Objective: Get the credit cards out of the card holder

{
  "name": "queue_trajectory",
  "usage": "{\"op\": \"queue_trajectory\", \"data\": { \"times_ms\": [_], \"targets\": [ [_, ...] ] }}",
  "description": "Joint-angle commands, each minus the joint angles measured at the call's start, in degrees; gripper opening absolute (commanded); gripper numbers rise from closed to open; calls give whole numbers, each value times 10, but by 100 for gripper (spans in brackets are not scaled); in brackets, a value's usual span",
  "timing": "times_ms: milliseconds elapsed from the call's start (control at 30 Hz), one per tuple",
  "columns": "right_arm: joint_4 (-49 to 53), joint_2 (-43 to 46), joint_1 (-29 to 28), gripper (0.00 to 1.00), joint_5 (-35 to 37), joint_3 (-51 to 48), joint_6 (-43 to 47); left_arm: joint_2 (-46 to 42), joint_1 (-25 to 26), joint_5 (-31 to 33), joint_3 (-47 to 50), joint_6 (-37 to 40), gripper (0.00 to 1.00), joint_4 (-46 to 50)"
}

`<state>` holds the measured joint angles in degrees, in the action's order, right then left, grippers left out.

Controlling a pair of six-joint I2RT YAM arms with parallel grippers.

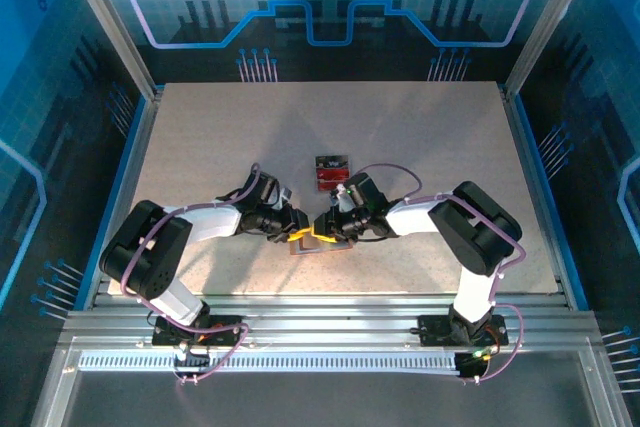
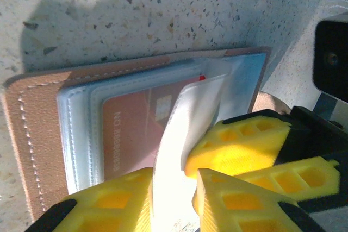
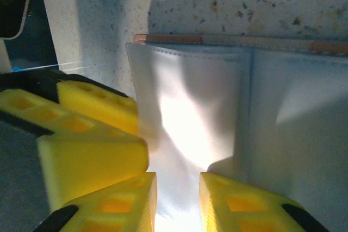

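The card holder [image 2: 32, 134] lies open on the table, tan edge stitched, with clear sleeves inside. A reddish credit card [image 2: 133, 134] sits in one sleeve. One clear sleeve page [image 2: 190, 107] curls up off the wallet and passes between the fingers of my left gripper [image 2: 174, 176], touching both pads. My right gripper [image 3: 178, 183] stands over a pale page [image 3: 190, 96] with a gap between its fingers; its fingers [image 2: 244, 145] touch the lifted page from the right. In the top view both grippers meet tip to tip over the card holder [image 1: 340, 244]. A red and dark card [image 1: 331, 172] lies on the table behind them.
The speckled table [image 1: 200, 147] stretches wide to the left, right and back of the grippers. Metal frame posts [image 1: 110, 27] and blue walls border it. The two arms' wrists and purple cables [image 1: 395, 172] crowd the middle.
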<state>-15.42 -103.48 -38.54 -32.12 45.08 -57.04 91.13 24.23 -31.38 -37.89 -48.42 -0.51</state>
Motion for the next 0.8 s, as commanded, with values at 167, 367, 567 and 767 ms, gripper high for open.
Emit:
{"op": "queue_trajectory", "data": {
  "times_ms": [167,367,567,767],
  "targets": [
    [157,88,11,29,39,35,57,-13,6,-11,-26,1,26,14],
    [302,139,19,31,106,81,127,-19,22,-1,-65,20,29,51],
    [419,169,24,33,213,110,184,16,43,-5,-99,18,30,50],
    [483,162,25,39,279,137,222,46,66,-3,-131,10,35,42]
  ]
}}
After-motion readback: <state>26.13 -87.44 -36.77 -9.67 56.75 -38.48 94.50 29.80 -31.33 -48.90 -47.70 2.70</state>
